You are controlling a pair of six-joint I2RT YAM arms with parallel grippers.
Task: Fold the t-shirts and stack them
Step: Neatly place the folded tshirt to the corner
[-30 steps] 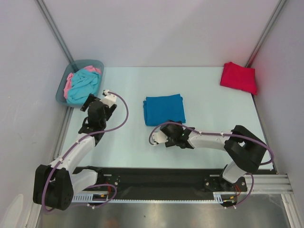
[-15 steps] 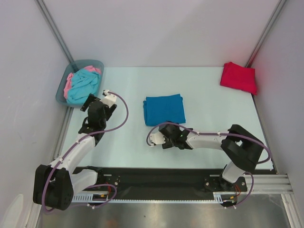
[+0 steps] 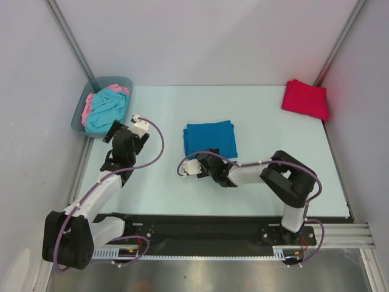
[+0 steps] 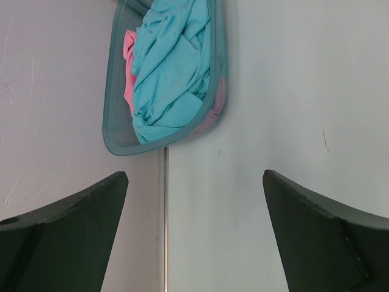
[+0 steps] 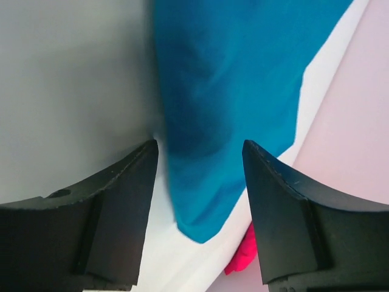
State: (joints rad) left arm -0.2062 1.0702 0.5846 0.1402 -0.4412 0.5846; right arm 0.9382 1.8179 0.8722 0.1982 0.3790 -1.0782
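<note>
Right gripper (image 5: 197, 152) is lying low, gaping at the smooth, square-folded blue shirt (image 3: 210, 140). Left gripper (image 4: 194, 179) is hovering wide open.

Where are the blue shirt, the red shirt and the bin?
blue shirt (image 3: 210, 140), top view, middle of the fold
red shirt (image 3: 305, 99), top view, its middle
bin (image 4: 112, 121), left wrist view, left wall
</note>
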